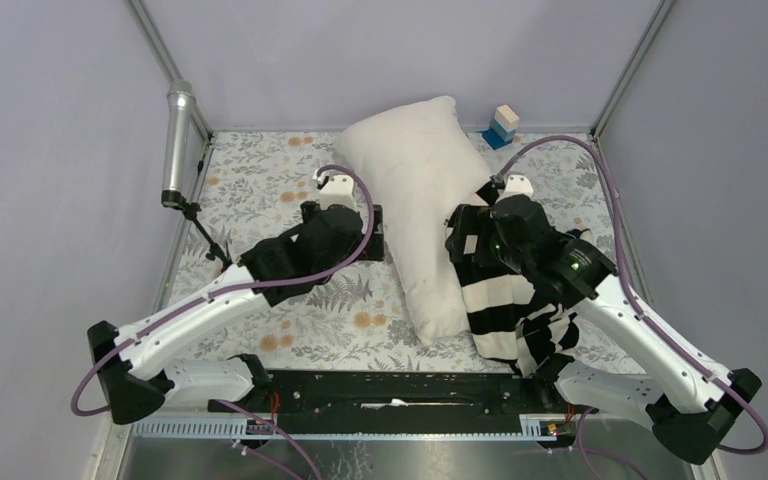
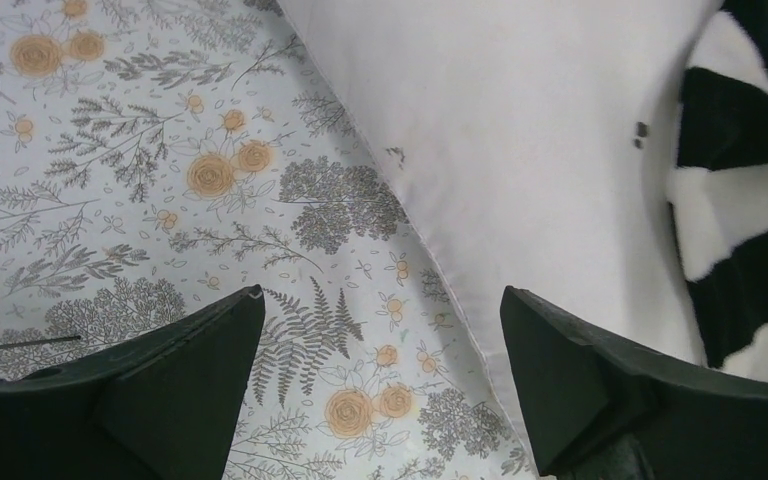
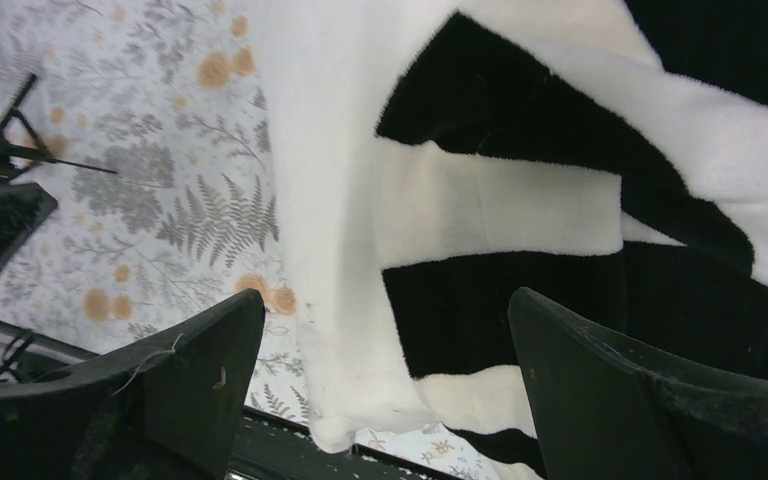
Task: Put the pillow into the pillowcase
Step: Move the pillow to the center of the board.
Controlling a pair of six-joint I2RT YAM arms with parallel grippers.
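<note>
- Left jaws: released, standing wide apart with nothing between them. In the left wrist view I see only floral cloth and the pillow's (image 2: pixel 520 150) seamed long edge in the gap.
- That edge runs diagonally down toward the right-hand finger (image 2: pixel 580 390). The left-hand finger (image 2: pixel 160 390) stands over bare table (image 2: pixel 140 200). Neither finger touches anything.
- Right jaws: also released and spread wide, empty. In the right wrist view the gap frames the pillow's near end (image 3: pixel 320 200) and the pillowcase (image 3: pixel 560 210) beside it.
- The pillowcase's black and white folds lap onto the pillow's right side. Its right-hand finger (image 3: pixel 640 400) stands over striped fabric and its left-hand finger (image 3: pixel 130 400) over the table's near edge.
- From above, the pillow (image 1: pixel 420 200) lies diagonally across the middle of the table (image 1: pixel 260 190), between the two arms. Its far end is close to the back wall and its near corner points toward the bases.
- The pillowcase (image 1: pixel 505 300) lies bunched against the pillow's right flank, largely beneath the right arm (image 1: pixel 620 310). The pillow is wholly outside it.
- The left arm (image 1: pixel 220 300) reaches in from the pillow's left side.
- A small blue and white block (image 1: pixel 503 125) stands at the far edge, just beyond the pillow.
</note>
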